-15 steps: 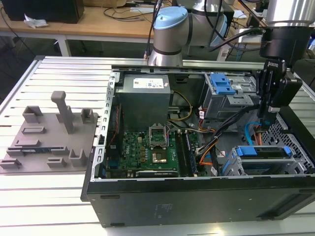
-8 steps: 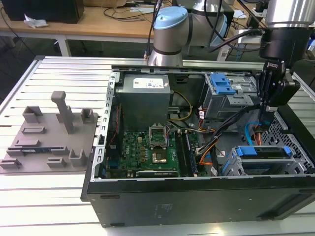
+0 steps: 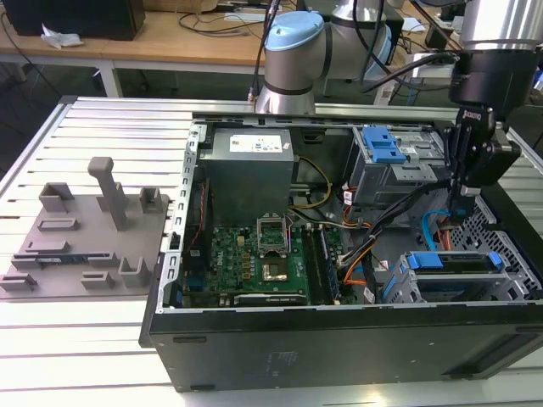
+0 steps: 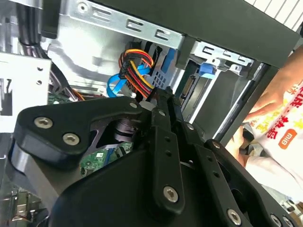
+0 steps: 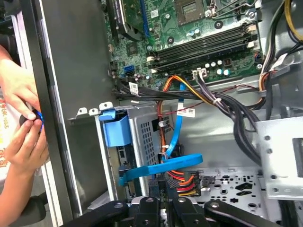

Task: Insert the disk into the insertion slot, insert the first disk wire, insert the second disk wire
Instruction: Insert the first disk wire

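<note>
Disk (image 3: 458, 273): flat, framed in bright blue plastic, found seated in the insertion slot (image 3: 397, 287), a grey perforated sheet-metal bay at the case corner on the exterior view's right. The matte black gripper (image 3: 459, 210) hung near it, fingers (image 4: 164, 138) drawn narrow; any hold could not be told. A glossy blue ribbon cable (image 5: 163, 168) and red-yellow wires (image 4: 137, 64) lay beside the tips.

A desk (image 3: 110, 127) of pale metal slats carries two things in the exterior view. A black computer case (image 3: 339, 348) lies on it, open side up, toward the exterior view's right. Just beside it on the left sits a flat grey plate (image 3: 76, 254) bearing upright grey blocks.
</note>
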Robot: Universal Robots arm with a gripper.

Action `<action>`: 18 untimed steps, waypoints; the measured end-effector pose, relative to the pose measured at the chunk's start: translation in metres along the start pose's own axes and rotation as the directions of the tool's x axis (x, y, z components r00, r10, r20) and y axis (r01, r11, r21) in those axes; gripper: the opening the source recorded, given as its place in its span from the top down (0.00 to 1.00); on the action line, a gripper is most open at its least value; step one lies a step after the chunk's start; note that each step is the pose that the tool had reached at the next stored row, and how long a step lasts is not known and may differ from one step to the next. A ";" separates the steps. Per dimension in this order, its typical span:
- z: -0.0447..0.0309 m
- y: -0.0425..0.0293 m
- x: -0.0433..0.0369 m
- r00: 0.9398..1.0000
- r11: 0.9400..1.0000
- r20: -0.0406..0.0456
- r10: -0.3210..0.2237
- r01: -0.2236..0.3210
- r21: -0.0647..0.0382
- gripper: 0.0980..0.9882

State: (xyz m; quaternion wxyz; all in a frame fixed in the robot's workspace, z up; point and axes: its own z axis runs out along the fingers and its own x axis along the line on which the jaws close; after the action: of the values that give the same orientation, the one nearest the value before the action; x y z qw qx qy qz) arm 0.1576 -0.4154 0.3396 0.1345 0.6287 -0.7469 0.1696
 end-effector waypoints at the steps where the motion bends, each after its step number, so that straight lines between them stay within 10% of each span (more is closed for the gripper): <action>1: 0.0005 -0.0009 0.0047 1.000 1.000 0.018 0.000 0.000 -0.003 0.92; 6: 0.0038 -0.0041 0.0230 0.997 1.000 0.083 0.001 0.000 -0.015 0.92; 18: 0.0109 -0.0130 0.0498 0.986 0.999 0.169 -0.002 0.009 -0.044 0.92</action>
State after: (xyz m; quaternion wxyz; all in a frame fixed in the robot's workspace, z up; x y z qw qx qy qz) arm 0.1618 -0.4665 0.3514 0.0851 0.6398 -0.7575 0.0985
